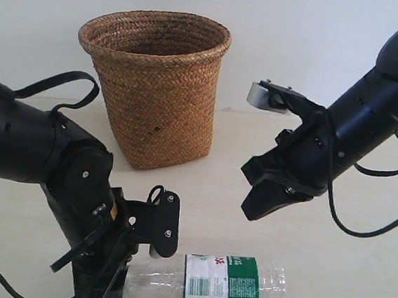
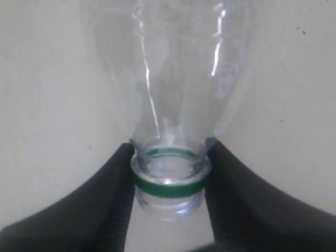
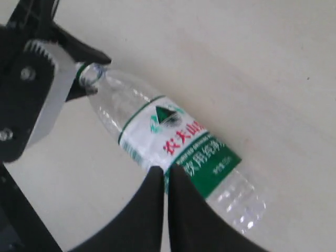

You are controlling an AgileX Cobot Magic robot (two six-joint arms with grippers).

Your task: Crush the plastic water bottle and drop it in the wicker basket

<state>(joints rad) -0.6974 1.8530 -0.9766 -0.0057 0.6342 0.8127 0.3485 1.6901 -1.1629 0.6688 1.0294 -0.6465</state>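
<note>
The plastic water bottle [image 1: 228, 282] lies on its side on the table near the front edge, uncrushed, its white-and-green label facing up. Its neck carries a green ring and no cap shows [image 2: 169, 181]. My left gripper [image 1: 143, 256] is shut on that neck, one black finger [image 2: 113, 184] on each side, touching it. My right gripper [image 1: 251, 210] hangs above the bottle's middle, shut and empty; in the right wrist view its tips [image 3: 166, 176] sit over the label [image 3: 178, 142]. The wicker basket [image 1: 155, 95] stands upright behind, left of centre.
The beige table [image 1: 356, 277] meets a white wall behind the basket. Black cables [image 1: 57, 82] loop off both arms, [image 1: 381, 230]. The right arm's grey camera mount [image 1: 264, 93] juts out to the right of the basket's rim.
</note>
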